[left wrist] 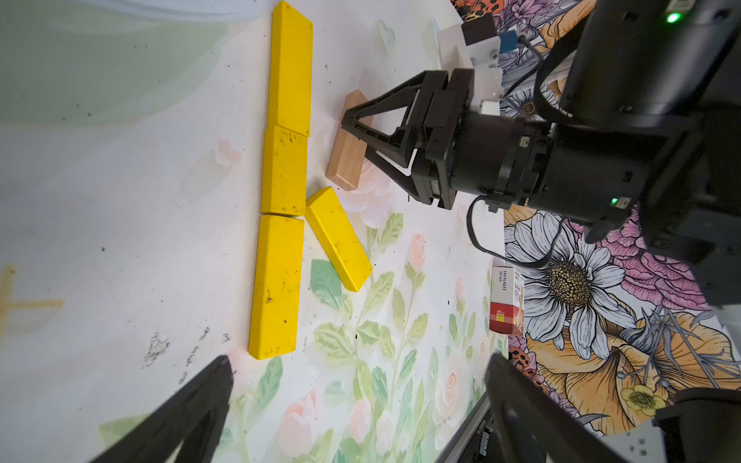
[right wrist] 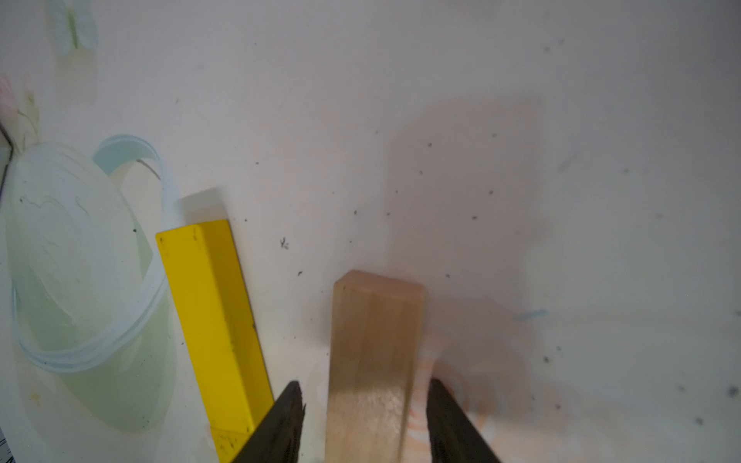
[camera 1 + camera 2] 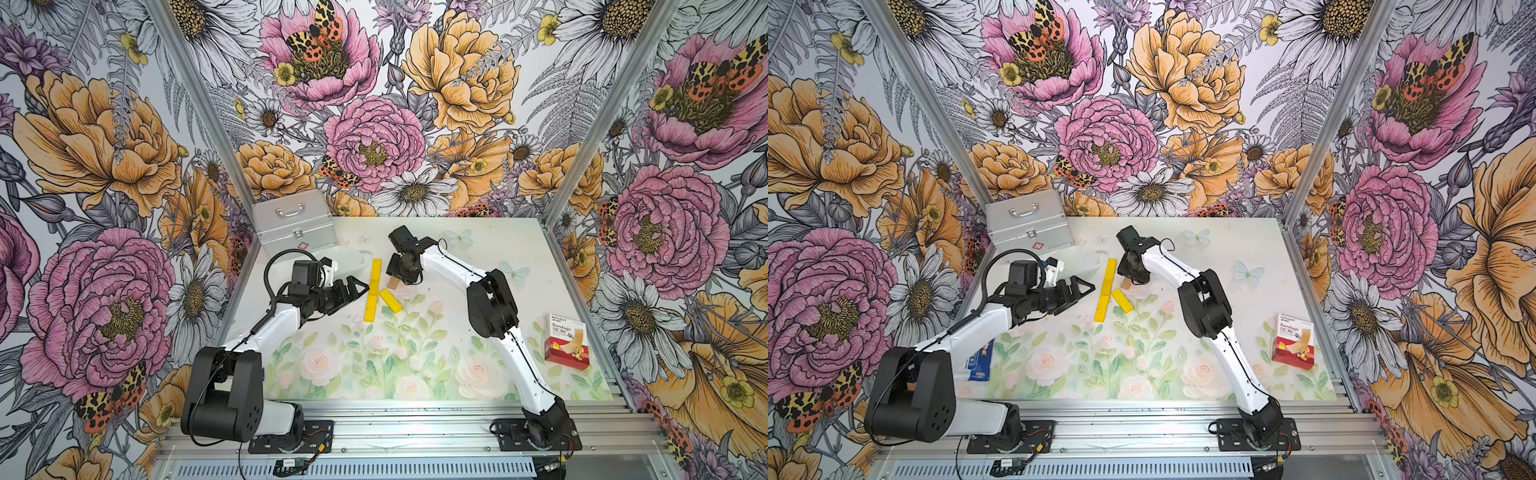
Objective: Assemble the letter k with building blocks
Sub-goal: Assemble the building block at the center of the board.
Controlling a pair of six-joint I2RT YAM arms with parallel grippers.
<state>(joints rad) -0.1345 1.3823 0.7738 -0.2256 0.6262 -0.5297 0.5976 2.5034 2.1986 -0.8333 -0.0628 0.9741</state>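
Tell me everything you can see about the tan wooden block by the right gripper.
The tan bare-wood rectangular block is a small flat bar with smooth pale grain. It lies flat on the floral table, slightly angled, beside the row of yellow blocks without touching it. The right gripper straddles it, jaws open, a slim gap at each side.

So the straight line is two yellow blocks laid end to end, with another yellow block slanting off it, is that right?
Not quite. The line is three yellow blocks laid end to end, not two; the left wrist view shows both joints. Another yellow block does slant off it.
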